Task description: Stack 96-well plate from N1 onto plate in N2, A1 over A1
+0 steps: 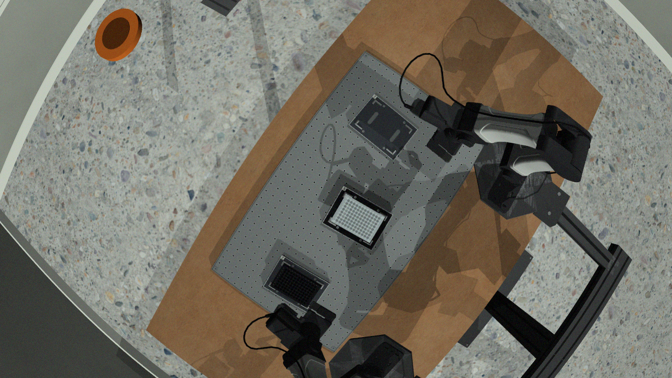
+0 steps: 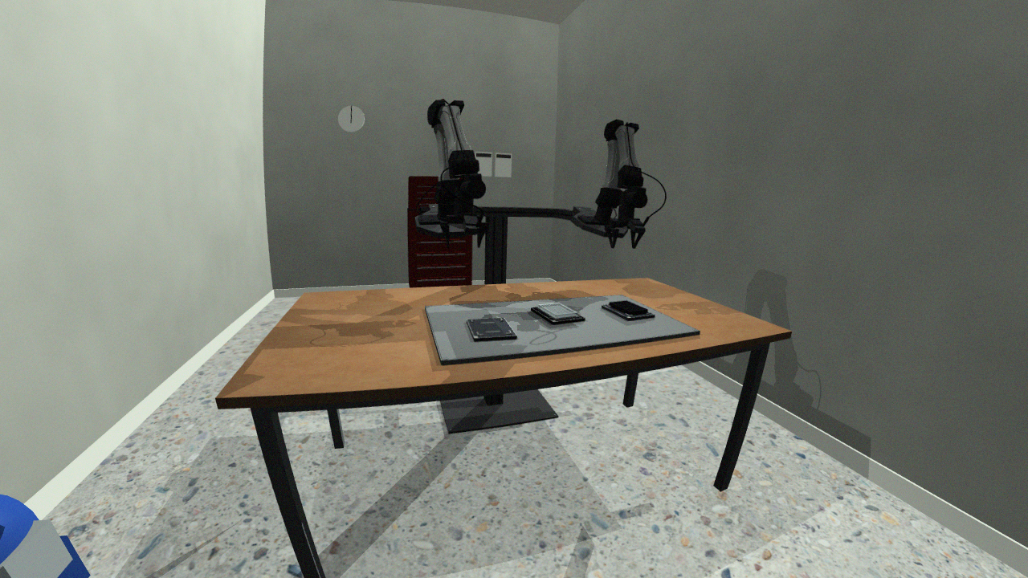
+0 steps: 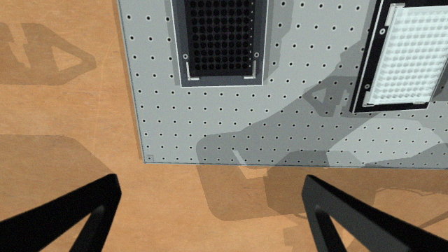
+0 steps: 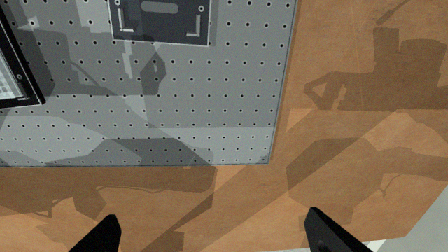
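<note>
Two pairs of jaws, left gripper (image 1: 317, 315) (image 2: 623, 244) (image 3: 213, 178) and right gripper (image 1: 443, 145) (image 2: 463, 242) (image 4: 215, 219), gape wide, empty. Top view: black 96-well plate (image 1: 295, 283) (image 2: 627, 307) (image 3: 220, 38), lower left, in N2 (image 3: 222, 82); N1 (image 1: 382, 126) (image 2: 491, 329) (image 4: 161, 28), upper centre, bare. Stacking and A1 alignment can't be confirmed; regrasping could unseat the lower plate.

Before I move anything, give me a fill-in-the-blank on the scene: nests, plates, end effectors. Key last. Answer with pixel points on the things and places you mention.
1. The plate (image 1: 358, 218) (image 2: 556, 311) (image 3: 407, 59) (image 4: 5, 84) in the middle nest (image 1: 371, 244) (image 2: 568, 320) (image 3: 372, 63) (image 4: 15, 63) is ____ in colour.
2. The other plate (image 1: 295, 284) (image 2: 629, 307) (image 3: 220, 38) is ____ in colour.
3. The empty nest (image 1: 382, 126) (image 2: 492, 329) (image 4: 159, 24) is the one nearest the ____ arm.
4. The left end effector (image 1: 322, 317) (image 2: 623, 246) (image 3: 212, 183) and right end effector (image 1: 443, 145) (image 2: 463, 245) (image 4: 215, 219) are both ____, not shut.

Missing words: white; black; right; open.
</note>
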You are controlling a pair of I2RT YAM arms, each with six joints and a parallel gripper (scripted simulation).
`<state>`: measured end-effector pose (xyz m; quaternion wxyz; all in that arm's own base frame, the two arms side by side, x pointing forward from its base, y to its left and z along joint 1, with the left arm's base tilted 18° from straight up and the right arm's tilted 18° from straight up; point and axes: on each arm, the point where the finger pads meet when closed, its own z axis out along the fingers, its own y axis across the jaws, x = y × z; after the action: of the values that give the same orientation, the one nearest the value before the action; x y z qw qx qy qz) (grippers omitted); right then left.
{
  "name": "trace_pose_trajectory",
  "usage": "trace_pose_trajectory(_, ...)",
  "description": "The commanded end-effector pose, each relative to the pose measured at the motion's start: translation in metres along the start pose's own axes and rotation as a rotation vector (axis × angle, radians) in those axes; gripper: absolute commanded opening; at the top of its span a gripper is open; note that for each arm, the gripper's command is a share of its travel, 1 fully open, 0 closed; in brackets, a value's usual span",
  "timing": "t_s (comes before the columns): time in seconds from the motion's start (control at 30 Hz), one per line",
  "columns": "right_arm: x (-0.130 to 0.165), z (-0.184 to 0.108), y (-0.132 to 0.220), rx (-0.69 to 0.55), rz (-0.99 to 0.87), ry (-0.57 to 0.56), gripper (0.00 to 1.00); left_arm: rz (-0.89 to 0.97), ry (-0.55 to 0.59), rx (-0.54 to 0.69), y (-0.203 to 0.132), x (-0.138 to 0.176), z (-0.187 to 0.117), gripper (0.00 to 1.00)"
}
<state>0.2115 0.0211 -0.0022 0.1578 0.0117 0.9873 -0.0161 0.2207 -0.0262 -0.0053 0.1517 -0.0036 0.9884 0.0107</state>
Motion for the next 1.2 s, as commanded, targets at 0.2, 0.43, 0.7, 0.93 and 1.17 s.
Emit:
trace_pose_trajectory(0.2,0.009,0.001,0.000,-0.008,-0.006,0.020,1.00,-0.072,-0.023,-0.011,-0.038,-0.014,0.017,1.00)
trace_pose_trajectory(0.43,0.009,0.001,0.000,-0.008,-0.006,0.020,1.00,-0.072,-0.021,-0.009,-0.066,-0.016,0.029,1.00)
trace_pose_trajectory(0.7,0.009,0.001,0.000,-0.008,-0.006,0.020,1.00,-0.071,-0.020,-0.009,-0.103,-0.019,0.046,1.00)
trace_pose_trajectory(0.93,0.009,0.001,0.000,-0.008,-0.006,0.020,1.00,-0.070,-0.019,-0.008,-0.126,-0.020,0.056,1.00)
trace_pose_trajectory(1.17,0.009,0.001,0.000,-0.008,-0.006,0.020,1.00,-0.069,-0.018,-0.008,-0.159,-0.023,0.071,1.00)
